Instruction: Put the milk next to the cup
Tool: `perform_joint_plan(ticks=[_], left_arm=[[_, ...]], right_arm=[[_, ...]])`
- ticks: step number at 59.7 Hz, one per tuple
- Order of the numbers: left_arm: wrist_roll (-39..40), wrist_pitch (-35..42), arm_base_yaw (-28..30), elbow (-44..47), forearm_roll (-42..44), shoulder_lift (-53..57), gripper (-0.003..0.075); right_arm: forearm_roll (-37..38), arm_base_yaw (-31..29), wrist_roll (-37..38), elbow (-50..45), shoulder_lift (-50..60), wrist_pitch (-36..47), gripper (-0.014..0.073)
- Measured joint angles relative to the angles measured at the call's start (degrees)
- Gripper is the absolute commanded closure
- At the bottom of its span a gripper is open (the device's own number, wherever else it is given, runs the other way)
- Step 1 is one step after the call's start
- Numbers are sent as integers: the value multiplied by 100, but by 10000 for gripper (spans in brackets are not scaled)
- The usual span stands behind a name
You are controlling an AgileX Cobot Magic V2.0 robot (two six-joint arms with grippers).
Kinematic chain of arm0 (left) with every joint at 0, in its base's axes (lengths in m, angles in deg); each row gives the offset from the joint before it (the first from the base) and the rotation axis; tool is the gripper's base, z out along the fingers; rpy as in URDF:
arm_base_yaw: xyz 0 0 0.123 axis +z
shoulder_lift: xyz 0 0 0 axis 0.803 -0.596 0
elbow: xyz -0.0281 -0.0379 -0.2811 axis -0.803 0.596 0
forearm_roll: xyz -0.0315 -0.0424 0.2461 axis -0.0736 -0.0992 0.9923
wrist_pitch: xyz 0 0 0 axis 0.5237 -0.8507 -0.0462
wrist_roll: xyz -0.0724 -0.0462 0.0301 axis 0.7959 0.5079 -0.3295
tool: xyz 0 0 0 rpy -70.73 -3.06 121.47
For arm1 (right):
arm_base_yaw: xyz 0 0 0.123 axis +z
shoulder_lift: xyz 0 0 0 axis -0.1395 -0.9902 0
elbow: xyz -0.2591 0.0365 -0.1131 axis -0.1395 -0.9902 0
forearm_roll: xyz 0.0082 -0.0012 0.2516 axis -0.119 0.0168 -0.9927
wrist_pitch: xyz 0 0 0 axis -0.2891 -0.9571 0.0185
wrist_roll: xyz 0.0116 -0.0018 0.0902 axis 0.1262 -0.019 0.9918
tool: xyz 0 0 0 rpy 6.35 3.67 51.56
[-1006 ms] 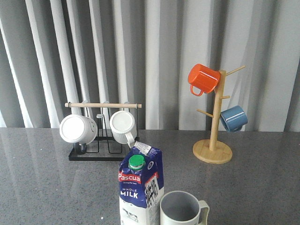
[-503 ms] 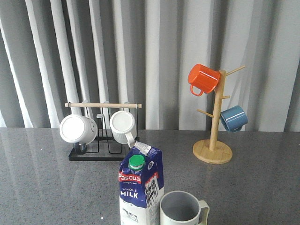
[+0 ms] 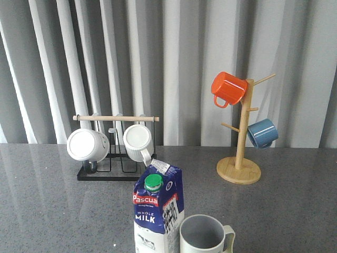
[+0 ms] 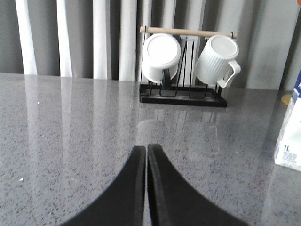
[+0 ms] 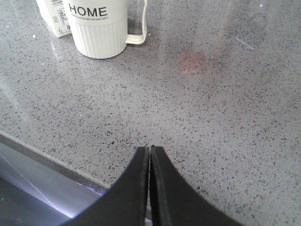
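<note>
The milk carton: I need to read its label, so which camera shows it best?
The front view: the milk carton faces it, cap and lettering clear. The left wrist view catches only a white edge; the right wrist view only a bottom corner.

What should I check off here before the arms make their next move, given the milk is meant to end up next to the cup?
1. Milk upright on the table: ok.
2. Milk beside the cup, carton on its left in the front view: ok.
3. Carton and cup touching or apart: cannot tell.
4. Left gripper shut and empty: ok.
5. Right gripper shut and empty, short of the cup: ok.
6. Green cap on the carton: ok.
</note>
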Motion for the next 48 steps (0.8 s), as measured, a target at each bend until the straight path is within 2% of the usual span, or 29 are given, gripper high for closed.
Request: perform_joint_plan(ticks=[8, 29, 34, 48], left_arm=[[-3, 270, 7, 0, 2, 0, 728], [-270, 267, 7, 0, -74, 0, 728], [-816, 257, 7, 0, -531, 0, 728], [-3254, 230, 7, 0, -2582, 0, 728]], right_arm=[[0, 0, 0, 0, 0, 0, 600], [0, 0, 0, 0, 0, 0, 600], [0, 0, 0, 0, 0, 0, 600], [0, 0, 0, 0, 0, 0, 600]])
